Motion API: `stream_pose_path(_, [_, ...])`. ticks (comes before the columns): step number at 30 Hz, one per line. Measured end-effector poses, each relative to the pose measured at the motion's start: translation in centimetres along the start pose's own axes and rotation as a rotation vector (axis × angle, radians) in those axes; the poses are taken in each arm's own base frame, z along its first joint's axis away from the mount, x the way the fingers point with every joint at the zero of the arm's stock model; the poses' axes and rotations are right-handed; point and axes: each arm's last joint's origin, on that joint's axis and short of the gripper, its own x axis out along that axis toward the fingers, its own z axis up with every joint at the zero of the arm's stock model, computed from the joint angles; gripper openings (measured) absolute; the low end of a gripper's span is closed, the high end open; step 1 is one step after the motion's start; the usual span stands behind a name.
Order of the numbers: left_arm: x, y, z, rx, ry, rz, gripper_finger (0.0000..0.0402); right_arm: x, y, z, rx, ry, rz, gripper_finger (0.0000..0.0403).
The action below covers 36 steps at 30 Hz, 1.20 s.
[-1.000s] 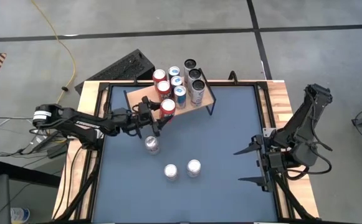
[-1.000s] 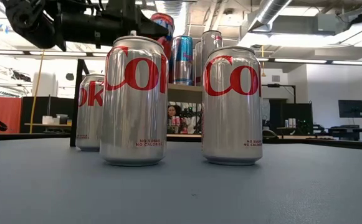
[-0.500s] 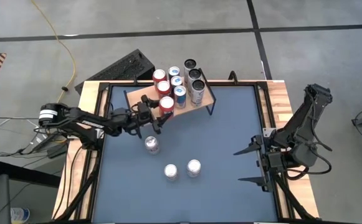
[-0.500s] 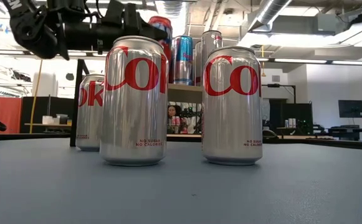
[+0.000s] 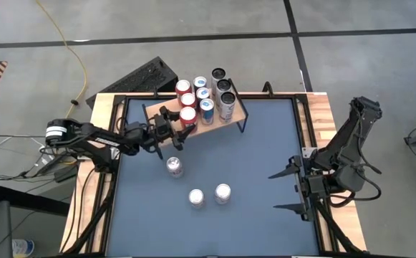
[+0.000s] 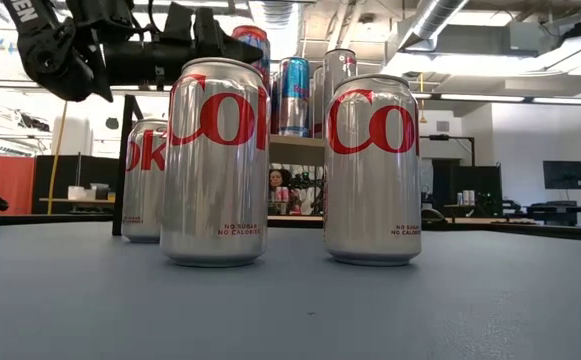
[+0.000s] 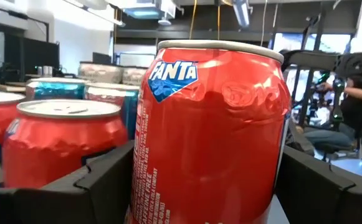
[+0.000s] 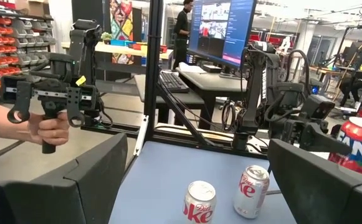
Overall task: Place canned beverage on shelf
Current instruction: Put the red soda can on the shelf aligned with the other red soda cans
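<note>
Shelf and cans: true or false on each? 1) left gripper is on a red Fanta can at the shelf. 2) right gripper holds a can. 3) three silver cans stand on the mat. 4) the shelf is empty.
1) True: the left gripper has its fingers around the red Fanta can at the shelf's front edge.
2) False: the right gripper is open and empty, off to the right side.
3) True: three silver cans stand on the mat.
4) False: several cans already stand on it.
</note>
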Motion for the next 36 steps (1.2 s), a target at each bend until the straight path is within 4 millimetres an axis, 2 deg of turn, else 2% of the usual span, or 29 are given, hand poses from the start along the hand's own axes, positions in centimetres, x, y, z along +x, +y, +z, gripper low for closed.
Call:
stream_pose_path(5, [0.3, 0.1, -0.3, 0.000, 0.012, 0.007, 0.0309, 0.0, 0.0, 0.0, -0.001, 0.000, 0.000, 0.0380])
stream_pose_path(11, [0.4, 0.2, -1.6, 0.002, 0.064, 0.037, 0.0309, 0.0, 0.0, 0.0, -0.003, 0.002, 0.000, 0.0380])
stream_pose_path(19, [0.5, 0.2, -1.5, 0.002, 0.033, 0.060, 0.0310, 0.0, 0.0, 0.0, -0.004, 0.003, 0.001, 0.0380])
stream_pose_path(26, [0.8, 0.2, -2.0, 0.024, 0.104, 0.056, 0.0335, 0.0, 0.0, -0.1, -0.007, 0.005, 0.003, 0.0380])
stream_pose_path(36, [1.0, 0.5, -1.9, 0.021, 0.108, 0.043, 0.0373, 0.0, 0.1, -0.1, -0.010, 0.006, 0.028, 0.0380])
